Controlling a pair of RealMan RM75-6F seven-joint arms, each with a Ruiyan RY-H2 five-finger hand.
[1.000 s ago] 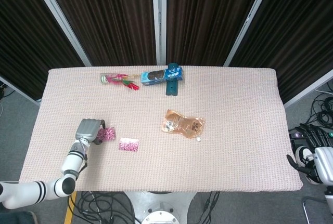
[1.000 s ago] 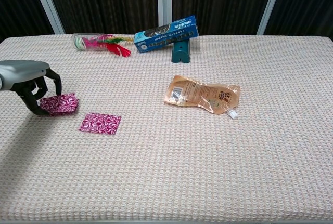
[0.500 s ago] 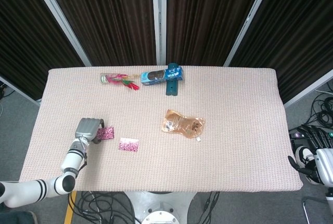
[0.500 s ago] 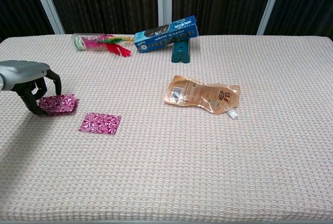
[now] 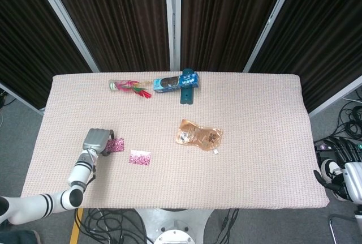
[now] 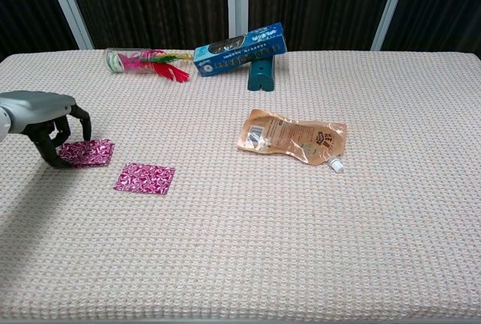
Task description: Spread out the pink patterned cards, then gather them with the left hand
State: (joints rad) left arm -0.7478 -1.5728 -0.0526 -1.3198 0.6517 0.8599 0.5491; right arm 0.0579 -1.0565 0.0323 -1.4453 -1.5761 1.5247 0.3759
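Dark ribbed curtains (image 5: pixel 113 17), white slanted posts (image 5: pixel 172 20), grey floor (image 5: pixel 20 136), cables (image 5: pixel 350 122).

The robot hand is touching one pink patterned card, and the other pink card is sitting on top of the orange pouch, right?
Not quite. The other pink patterned card lies on the table beside the first card, far from the orange pouch. The left robot hand does touch the first card; the chest view shows it.

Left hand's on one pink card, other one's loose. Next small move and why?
Probably slide the left hand with the card under its fingertips toward the loose card. The two lie apart on the table, so they are spread but not yet gathered.
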